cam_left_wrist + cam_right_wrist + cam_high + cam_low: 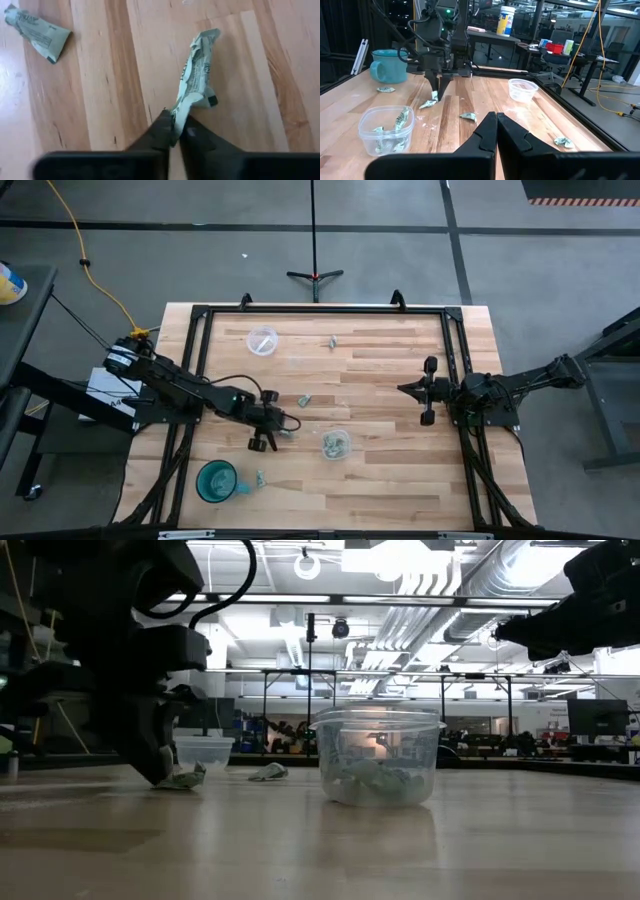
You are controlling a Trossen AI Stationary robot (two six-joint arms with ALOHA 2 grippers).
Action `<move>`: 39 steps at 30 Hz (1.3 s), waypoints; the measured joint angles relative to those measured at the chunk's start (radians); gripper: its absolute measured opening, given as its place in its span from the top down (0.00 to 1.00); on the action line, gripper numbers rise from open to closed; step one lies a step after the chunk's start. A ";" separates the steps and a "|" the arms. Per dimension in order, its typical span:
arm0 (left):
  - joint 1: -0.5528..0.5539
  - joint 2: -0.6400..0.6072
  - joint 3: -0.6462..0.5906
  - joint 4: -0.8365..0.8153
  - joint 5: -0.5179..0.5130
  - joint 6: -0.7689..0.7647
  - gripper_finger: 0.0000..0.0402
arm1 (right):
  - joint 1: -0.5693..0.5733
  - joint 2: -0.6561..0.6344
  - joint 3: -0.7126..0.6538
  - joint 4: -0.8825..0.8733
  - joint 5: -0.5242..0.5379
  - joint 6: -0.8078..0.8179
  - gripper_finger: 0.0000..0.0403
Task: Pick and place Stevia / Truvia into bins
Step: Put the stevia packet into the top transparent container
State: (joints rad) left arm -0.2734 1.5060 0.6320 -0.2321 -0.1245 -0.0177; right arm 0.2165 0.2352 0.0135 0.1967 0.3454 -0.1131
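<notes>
My left gripper point(175, 131) points down at the table left of centre point(270, 423) and is shut on a crumpled pale green Stevia sachet point(196, 80). Left of the cup of sachets in the low view, gripper and sachet point(183, 778) show at table height. That clear cup point(336, 444) stands to the gripper's right with several sachets in it. An empty clear cup point(262, 340) stands near the far edge. Loose sachets lie flat on the wood point(304, 400), point(332, 340), point(260, 477). My right gripper point(496, 125) waits shut above the table's right side point(427, 390). My left gripper pinches the sachet's one end point(176, 120) between its two fingertips, coming from above and pointing down. The crumpled sachet runs out from the tips along the wood, and its free end point(426, 105) lies on the table.
A teal handled cup point(216, 480) stands near the near-left corner. Another sachet point(37, 30) lies close to the held one. A black frame point(320, 310) runs around the table's edges. Bare wood lies between the two arms.
</notes>
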 joint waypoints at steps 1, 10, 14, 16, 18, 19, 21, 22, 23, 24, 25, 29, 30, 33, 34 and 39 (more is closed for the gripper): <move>-0.001 -0.005 0.007 -0.019 -0.010 0.011 0.90 | 0.000 0.000 0.000 0.000 0.000 0.000 1.00; 0.109 -0.093 0.157 -0.348 -0.368 0.083 0.84 | 0.000 0.000 0.000 0.001 0.000 0.000 1.00; 0.231 -0.141 0.204 -0.370 -0.434 0.197 0.93 | 0.000 0.000 0.000 0.001 0.000 0.002 1.00; 0.318 -0.150 0.212 -0.372 -0.432 0.185 0.93 | 0.000 0.000 0.000 0.001 0.000 0.002 1.00; 0.411 -0.155 0.219 -0.378 -0.400 0.152 0.93 | 0.000 0.000 0.000 0.001 0.000 0.001 1.00; 0.457 -0.155 0.219 -0.379 -0.379 0.144 0.92 | 0.000 0.000 0.000 0.000 0.000 0.001 1.00; 0.540 -0.149 0.218 -0.388 -0.346 0.144 0.90 | 0.000 0.000 0.000 0.000 0.000 0.001 1.00; 0.573 -0.146 0.218 -0.383 -0.335 0.146 0.89 | 0.000 0.000 0.000 -0.002 0.000 0.001 1.00; 0.605 -0.144 0.218 -0.377 -0.322 0.156 0.89 | 0.000 0.000 0.000 -0.004 0.000 0.001 1.00; 0.637 -0.144 0.218 -0.376 -0.304 0.175 0.89 | 0.000 0.000 0.000 -0.004 0.000 0.001 1.00; 0.664 -0.144 0.218 -0.369 -0.280 0.197 0.89 | 0.000 0.000 0.000 -0.005 0.000 0.001 1.00; 0.754 -0.144 0.218 -0.356 -0.133 0.268 0.89 | 0.000 0.000 0.000 -0.005 -0.011 0.001 1.00; 0.770 -0.144 0.218 -0.353 -0.115 0.272 0.88 | 0.000 0.000 0.000 -0.006 -0.014 0.001 1.00; 0.808 -0.144 0.218 -0.350 -0.124 0.272 0.80 | 0.000 0.000 0.000 -0.009 -0.019 0.000 1.00; 0.817 -0.144 0.218 -0.347 -0.130 0.272 0.77 | 0.000 0.000 0.000 -0.014 -0.018 0.001 1.00; 0.853 -0.144 0.218 -0.340 -0.132 0.273 0.61 | 0.000 0.000 0.000 -0.030 -0.018 0.000 1.00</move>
State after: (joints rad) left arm 0.5797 1.3621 0.8497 -0.5719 -0.2562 0.2549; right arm 0.2165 0.2352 0.0135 0.1667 0.3271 -0.1127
